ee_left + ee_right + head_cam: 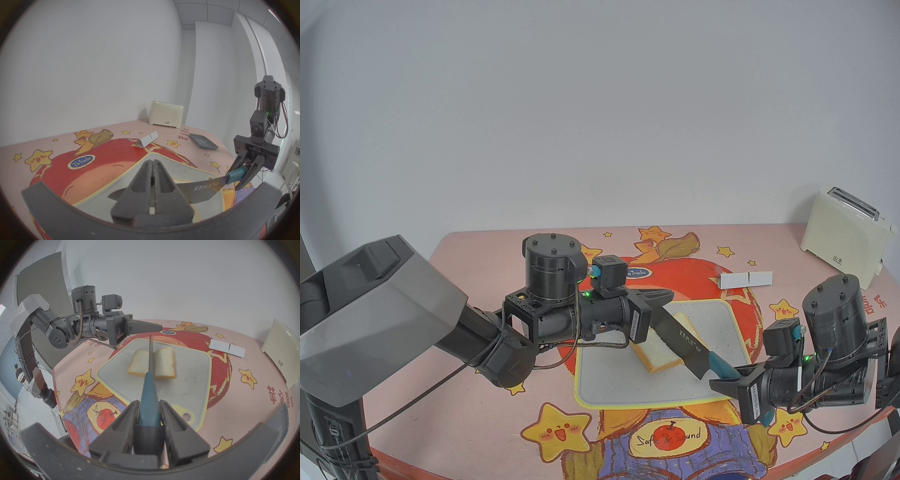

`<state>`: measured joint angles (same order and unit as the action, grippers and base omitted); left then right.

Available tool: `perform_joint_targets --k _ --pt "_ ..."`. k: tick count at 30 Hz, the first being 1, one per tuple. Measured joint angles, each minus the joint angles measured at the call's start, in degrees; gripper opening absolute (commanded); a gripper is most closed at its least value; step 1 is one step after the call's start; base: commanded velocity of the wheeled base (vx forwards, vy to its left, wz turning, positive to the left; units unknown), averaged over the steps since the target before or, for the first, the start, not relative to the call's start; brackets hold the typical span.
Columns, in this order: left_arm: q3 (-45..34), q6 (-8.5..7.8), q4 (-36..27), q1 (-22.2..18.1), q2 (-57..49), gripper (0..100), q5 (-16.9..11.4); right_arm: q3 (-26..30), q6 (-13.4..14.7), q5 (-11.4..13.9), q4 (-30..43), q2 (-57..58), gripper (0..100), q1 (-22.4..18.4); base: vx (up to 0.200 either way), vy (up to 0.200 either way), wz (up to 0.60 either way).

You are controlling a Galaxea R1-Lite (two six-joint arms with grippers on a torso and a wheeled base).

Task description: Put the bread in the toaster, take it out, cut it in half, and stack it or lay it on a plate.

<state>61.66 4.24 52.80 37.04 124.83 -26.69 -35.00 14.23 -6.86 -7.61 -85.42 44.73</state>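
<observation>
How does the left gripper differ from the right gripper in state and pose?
The left gripper is shut on nothing; the right gripper is shut on the teal handle of the knife. The left gripper is by the blade's tip, the right gripper at the opposite end. Both point toward the bread.

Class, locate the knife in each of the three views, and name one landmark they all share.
Head view: the knife slants over the bread on the cutting board.
Left wrist view: the knife passes beyond the left hand, handle in the right hand.
Right wrist view: the knife extends from the right hand across the bread.
Shared landmark: the cream toaster.
</observation>
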Motion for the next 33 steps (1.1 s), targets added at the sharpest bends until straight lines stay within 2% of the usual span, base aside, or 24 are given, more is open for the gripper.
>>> perform_joint_targets --k 33 --pt "0.00 0.00 0.02 -0.11 0.55 0 -0.05 -0.11 -0.09 0.00 -0.24 1.61 0 -0.02 0.000 0.000 0.00"
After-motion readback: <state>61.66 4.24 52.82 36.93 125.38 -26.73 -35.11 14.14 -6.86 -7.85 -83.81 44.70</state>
